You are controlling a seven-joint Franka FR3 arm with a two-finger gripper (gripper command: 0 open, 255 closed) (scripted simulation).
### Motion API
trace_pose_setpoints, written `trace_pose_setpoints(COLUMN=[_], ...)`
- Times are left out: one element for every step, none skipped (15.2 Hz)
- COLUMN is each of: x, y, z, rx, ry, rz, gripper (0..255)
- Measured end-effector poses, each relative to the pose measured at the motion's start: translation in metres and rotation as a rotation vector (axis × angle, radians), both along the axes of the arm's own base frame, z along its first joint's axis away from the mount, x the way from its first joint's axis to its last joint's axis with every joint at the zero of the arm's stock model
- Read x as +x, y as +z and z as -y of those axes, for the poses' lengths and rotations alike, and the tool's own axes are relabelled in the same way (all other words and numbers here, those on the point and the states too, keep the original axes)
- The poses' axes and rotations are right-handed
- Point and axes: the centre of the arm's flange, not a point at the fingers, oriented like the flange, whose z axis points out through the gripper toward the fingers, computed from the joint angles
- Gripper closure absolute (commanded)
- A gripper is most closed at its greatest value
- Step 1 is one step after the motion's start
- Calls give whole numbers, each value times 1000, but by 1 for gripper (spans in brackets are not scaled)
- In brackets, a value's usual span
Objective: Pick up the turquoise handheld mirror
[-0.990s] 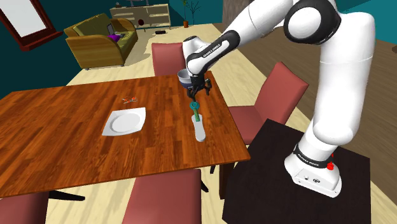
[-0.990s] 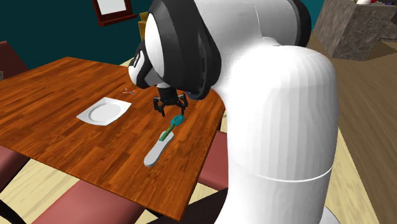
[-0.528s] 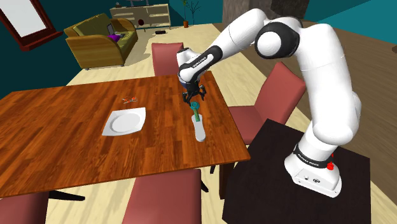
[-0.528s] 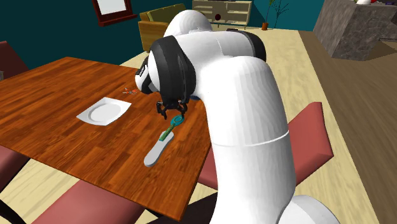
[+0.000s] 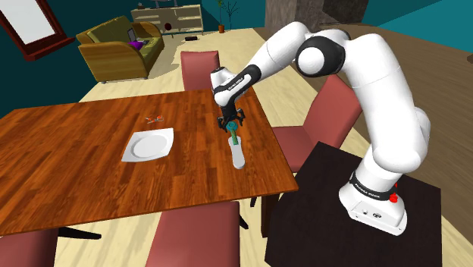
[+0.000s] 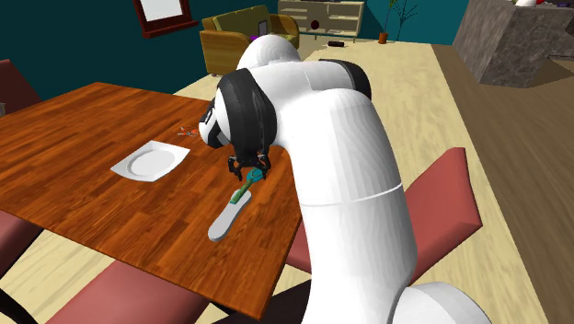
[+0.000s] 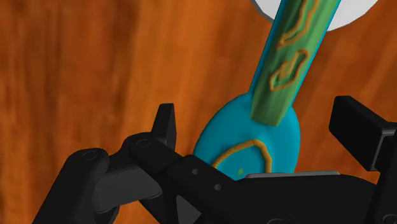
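Hand (image 5: 230, 124) has sunk lower than half a second ago, its fingers spread wide on either side of the mirror's (image 5: 237, 154) turquoise end, not touching it. Mirror lies flat and unmoved on the wooden worktop (image 5: 76, 167), at 3 o'clock from the white plate (image 5: 148, 145).

A white square plate (image 5: 148, 145) lies on the wooden table (image 5: 68, 182), red chairs (image 5: 202, 67) around it, an olive sofa (image 5: 121, 49) beyond

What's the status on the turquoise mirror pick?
Black two-finger gripper open, low over the wooden table. Turquoise-and-green handheld mirror lies flat, its round turquoise end between the fingers, untouched. White square plate well aside.
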Motion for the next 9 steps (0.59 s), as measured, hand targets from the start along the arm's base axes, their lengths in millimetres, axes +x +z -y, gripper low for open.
trace_pose_setpoints(x=[0,0,0,0,0,0,0,0,0], y=[-2,-3,-4,-4,-4,-4,-4,-4,-4], z=[0,-1,-1,-1,-1,-1,-1,-1,-1], rx=[0,0,0,0,0,0,0,0,0], ry=[0,0,0,0,0,0,0,1,0], rz=[0,0,0,0,1,1,1,1,1], gripper=[255,255,255,255,255,255,255,255,255])
